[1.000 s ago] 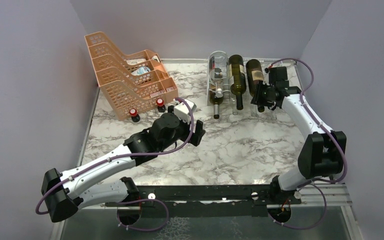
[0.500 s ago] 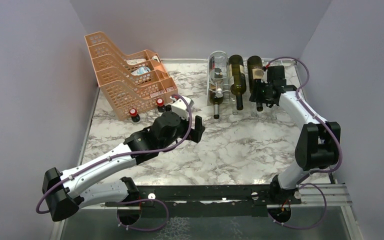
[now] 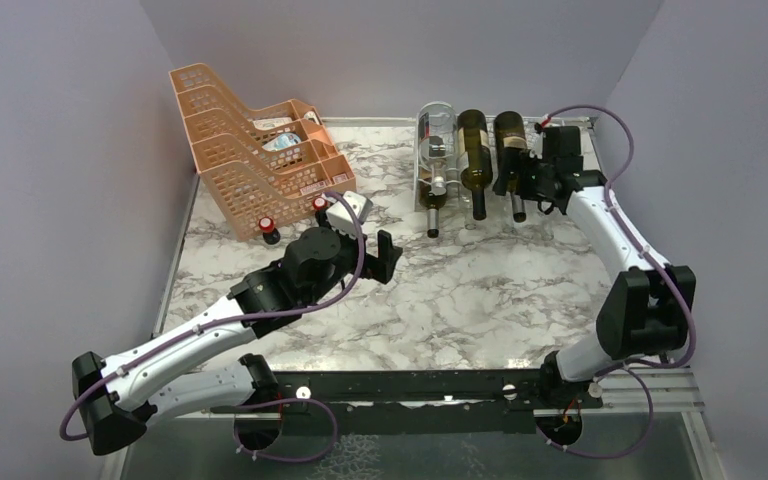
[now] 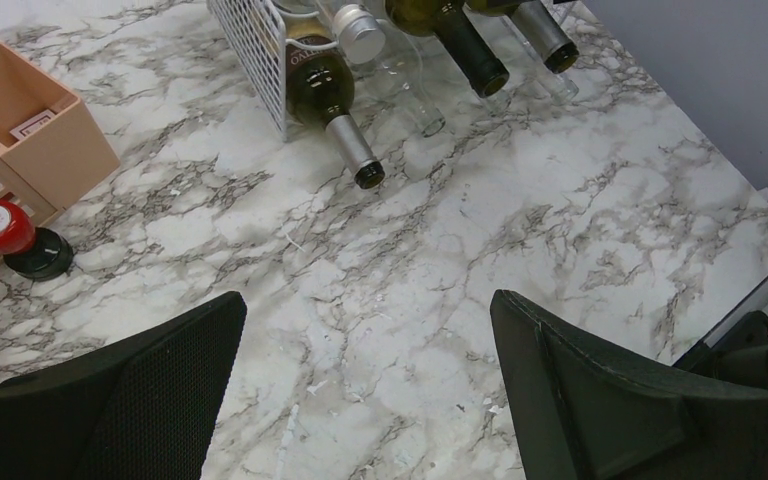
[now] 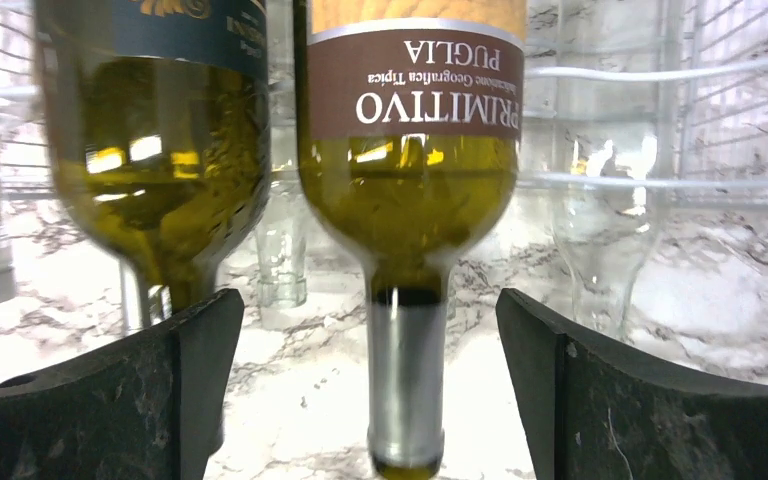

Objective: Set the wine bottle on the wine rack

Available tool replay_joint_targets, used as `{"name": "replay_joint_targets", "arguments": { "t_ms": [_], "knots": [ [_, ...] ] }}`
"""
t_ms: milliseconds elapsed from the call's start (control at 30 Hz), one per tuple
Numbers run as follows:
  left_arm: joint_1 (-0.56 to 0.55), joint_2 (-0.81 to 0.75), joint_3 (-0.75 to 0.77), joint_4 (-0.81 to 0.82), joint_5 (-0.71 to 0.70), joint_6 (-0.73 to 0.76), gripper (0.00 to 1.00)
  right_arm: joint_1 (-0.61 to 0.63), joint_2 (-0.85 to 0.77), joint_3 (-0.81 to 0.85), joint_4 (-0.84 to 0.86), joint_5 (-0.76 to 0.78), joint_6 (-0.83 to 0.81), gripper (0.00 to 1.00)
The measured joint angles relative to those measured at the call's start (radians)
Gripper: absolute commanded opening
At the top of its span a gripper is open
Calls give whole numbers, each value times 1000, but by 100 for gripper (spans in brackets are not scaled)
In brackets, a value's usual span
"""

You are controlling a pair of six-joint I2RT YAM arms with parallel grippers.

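Note:
The wine rack point(image 3: 422, 190) stands at the back of the marble table, a thin white-wire frame. Three bottles lie on it side by side, necks toward me. The rightmost is the wine bottle point(image 3: 509, 145) with a brown label; in the right wrist view its body point(image 5: 407, 190) rests among the rack wires point(image 5: 650, 182). My right gripper point(image 3: 524, 190) is open, its fingers either side of the silver neck without touching it point(image 5: 368, 330). My left gripper point(image 3: 385, 256) hangs open over bare marble point(image 4: 365, 320), well short of the rack point(image 4: 250, 40).
Orange perforated stacked trays point(image 3: 260, 150) fill the back left, with two small red-capped bottles point(image 3: 269, 230) point(image 3: 321, 208) in front of them. A dark green bottle point(image 3: 474, 150) and a clear one point(image 3: 437, 135) lie left of the wine bottle. Purple walls close in on both sides.
My right gripper has opened and let go of the wine bottle's neck; the bottle now lies straight on the rack. My left arm has barely moved.

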Motion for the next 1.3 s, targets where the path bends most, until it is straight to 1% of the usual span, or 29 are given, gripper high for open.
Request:
{"name": "replay_joint_targets", "arguments": {
  "t_ms": [200,333,533,767,1033,1300],
  "knots": [
    [0,-24,25,-33,-12,36,99,0,-145,16,-108,43,68,100],
    [0,-48,97,-84,-53,68,99,0,-265,2,-179,61,111,100],
    [0,-137,169,-134,-104,124,99,0,-517,-43,-265,63,153,100],
    [0,-239,221,-188,-160,188,99,0,-798,-34,-332,97,157,100],
    [0,-356,290,-211,-212,244,99,0,-935,38,-381,143,153,100],
    [0,-385,348,-248,-255,280,99,0,-967,84,-415,161,143,100]
  ]
}}
